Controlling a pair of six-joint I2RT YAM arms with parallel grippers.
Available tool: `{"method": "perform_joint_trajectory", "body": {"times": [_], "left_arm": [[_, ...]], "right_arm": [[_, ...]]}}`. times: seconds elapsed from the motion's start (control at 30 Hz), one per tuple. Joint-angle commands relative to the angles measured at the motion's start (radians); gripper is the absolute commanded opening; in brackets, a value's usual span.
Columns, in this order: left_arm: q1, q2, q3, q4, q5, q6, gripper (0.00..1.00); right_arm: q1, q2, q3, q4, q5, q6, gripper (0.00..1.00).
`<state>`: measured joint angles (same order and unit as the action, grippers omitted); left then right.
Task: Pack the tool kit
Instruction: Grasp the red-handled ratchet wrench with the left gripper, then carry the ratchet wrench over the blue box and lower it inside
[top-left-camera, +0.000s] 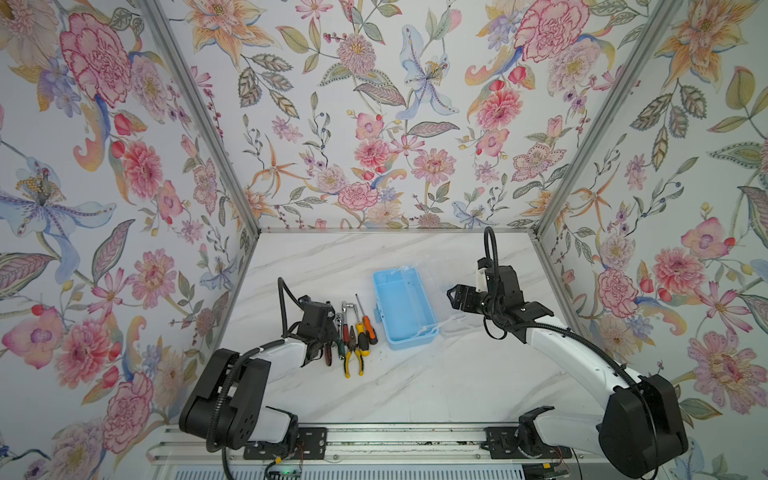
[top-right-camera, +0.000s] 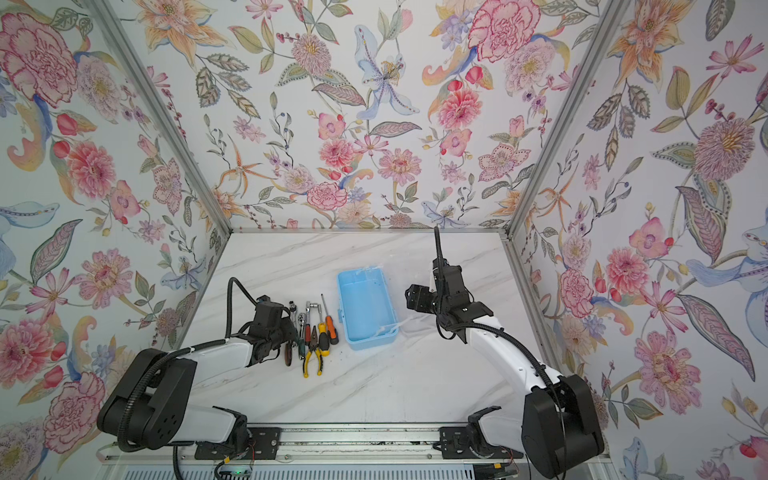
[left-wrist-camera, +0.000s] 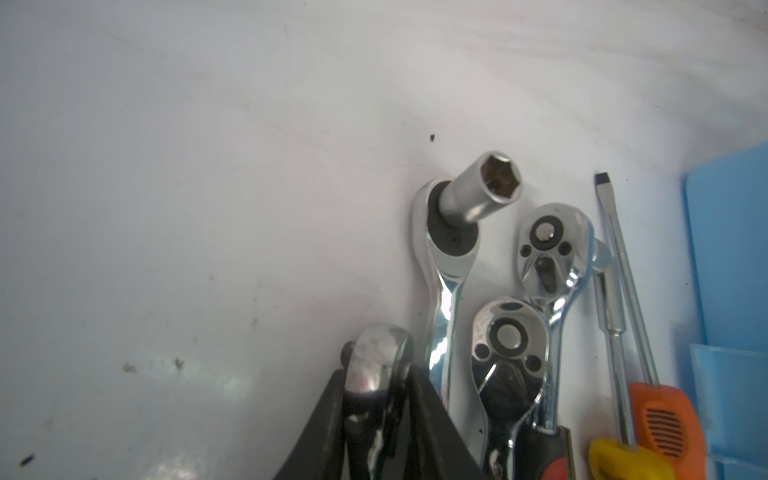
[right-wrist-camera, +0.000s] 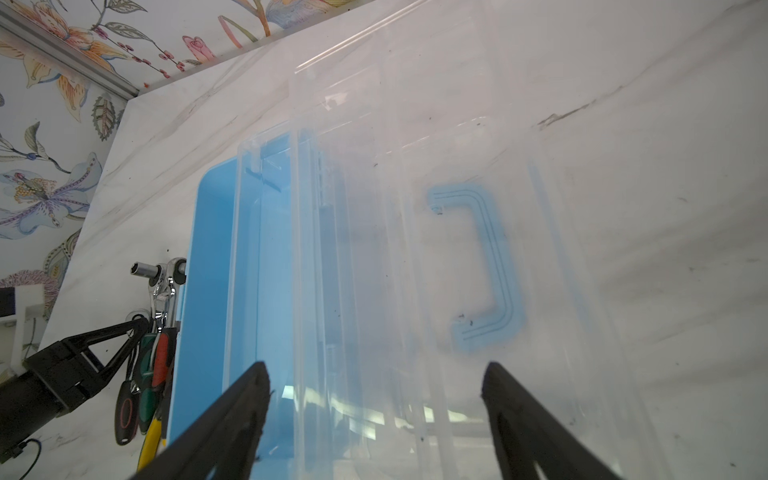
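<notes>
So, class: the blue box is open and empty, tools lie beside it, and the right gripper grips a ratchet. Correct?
No: the left gripper grips the ratchet, as the left wrist view shows; the right gripper is open. The blue box is open and empty, tools beside it.

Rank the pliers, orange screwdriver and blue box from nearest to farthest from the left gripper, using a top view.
1. The pliers, just right of the left gripper.
2. The orange screwdriver, further right.
3. The blue box, farthest right.
</notes>
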<state>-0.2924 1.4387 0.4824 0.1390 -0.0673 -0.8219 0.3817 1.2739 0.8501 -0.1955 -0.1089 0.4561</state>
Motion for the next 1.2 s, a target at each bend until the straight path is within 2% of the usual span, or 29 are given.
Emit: {"method": "perform_joint_trajectory", "body": {"times": [0.0,0.13,0.23,0.47,0.6,0.73,0.87,0.93,1.0,1.17], "left_arm": [[0.007,0.063,-0.002,-0.08,0.012,0.04,0.29],[0.007,0.086,0.003,-0.069,0.023,0.052,0.23],[0.006,0.09,0.014,-0.072,0.02,0.067,0.0],[0.017,0.08,0.051,-0.09,0.02,0.111,0.0],[0.023,0.02,0.097,-0.13,0.043,0.145,0.0],[0.019,-0.074,0.168,-0.184,0.116,0.147,0.0],[0.007,-0.159,0.21,-0.177,0.201,0.079,0.0],[-0.021,-0.19,0.228,-0.15,0.216,0.028,0.0],[-0.085,-0.204,0.256,-0.124,0.185,-0.022,0.0],[-0.238,-0.129,0.324,0.015,0.116,-0.144,0.0]], "right_arm": [[-0.005,0.007,0.017,0.022,-0.014,-0.005,0.82],[-0.01,0.001,0.009,0.022,-0.012,0.0,0.82],[-0.015,-0.005,0.001,0.028,-0.014,0.005,0.82],[-0.029,-0.022,-0.008,0.03,-0.018,0.016,0.82],[-0.038,-0.028,-0.006,0.03,-0.034,0.025,0.82],[-0.043,-0.042,-0.008,0.035,-0.038,0.034,0.82],[-0.044,-0.051,-0.016,0.045,-0.042,0.048,0.82],[-0.045,-0.055,-0.022,0.051,-0.046,0.055,0.82],[-0.047,-0.057,-0.025,0.057,-0.049,0.061,0.82],[-0.046,-0.068,-0.031,0.056,-0.051,0.069,0.82]]}}
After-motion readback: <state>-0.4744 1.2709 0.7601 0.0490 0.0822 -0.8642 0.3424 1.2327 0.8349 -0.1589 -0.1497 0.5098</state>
